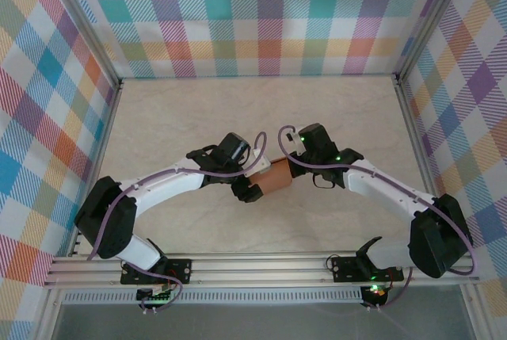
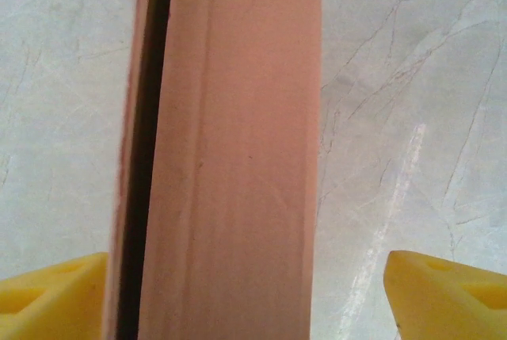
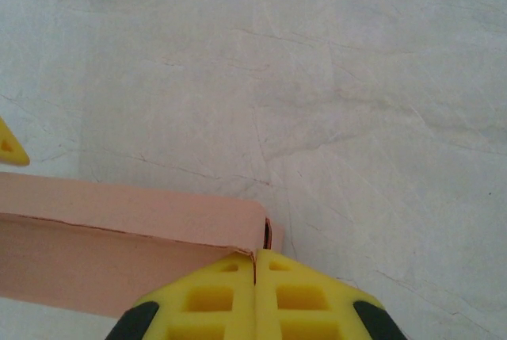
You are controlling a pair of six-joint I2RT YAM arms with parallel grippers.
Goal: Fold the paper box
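Paper box (image 1: 274,178) mid-table (image 1: 198,118), folded up, between both grippers. L gripper (image 1: 247,188) jaws spread wide astride box, no grip. R gripper (image 3: 255,292) jaws pressed tog., apparently pinching box's right end. Step: prob. closing end flap. Next: needs R hold steady, L clear w/o nudging.

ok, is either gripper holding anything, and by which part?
Right gripper, shut, seems to pinch the paper box by the thin card edge at its end corner. Left gripper is open, straddling the box, not clamping.
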